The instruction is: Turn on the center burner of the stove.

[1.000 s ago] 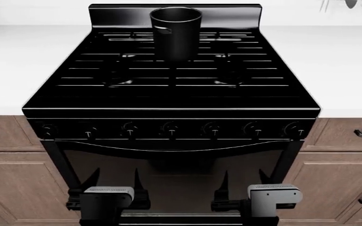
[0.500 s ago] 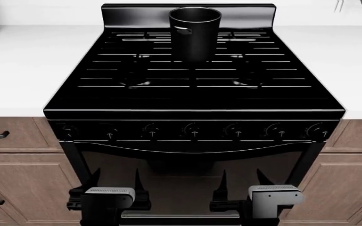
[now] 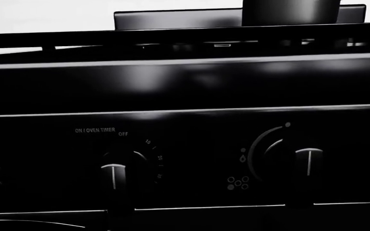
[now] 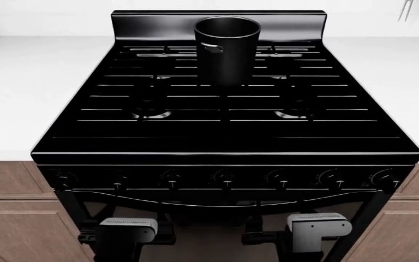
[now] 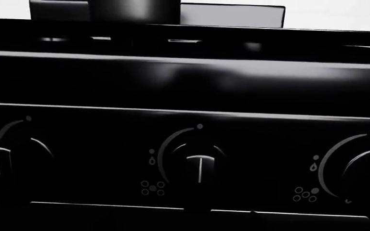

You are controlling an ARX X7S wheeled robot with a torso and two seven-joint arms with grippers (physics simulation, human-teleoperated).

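The glossy black stove [image 4: 228, 139] fills the head view, with bar grates on top and a raised back panel. A row of seven knobs [image 4: 224, 177] runs along its front, their marks upright. My left gripper [image 4: 131, 219] and right gripper [image 4: 276, 221] hang low in front of the oven door, below the knobs, touching nothing; their dark fingers stand apart and open. The left wrist view shows the oven timer knob [image 3: 113, 175] and a burner knob [image 3: 307, 161]. The right wrist view shows a burner knob [image 5: 199, 168] straight ahead, with one more at each side.
A tall black pot [image 4: 228, 46] stands on the grates at the back middle. White counters [image 4: 28, 93] flank the stove. Brown cabinet drawers [image 4: 6, 183] with dark handles sit under the counters on both sides.
The head view has shifted: the stove moved right, then drew nearer and lower in the picture, its knob row dropping. Both grippers hold the same place in the view.
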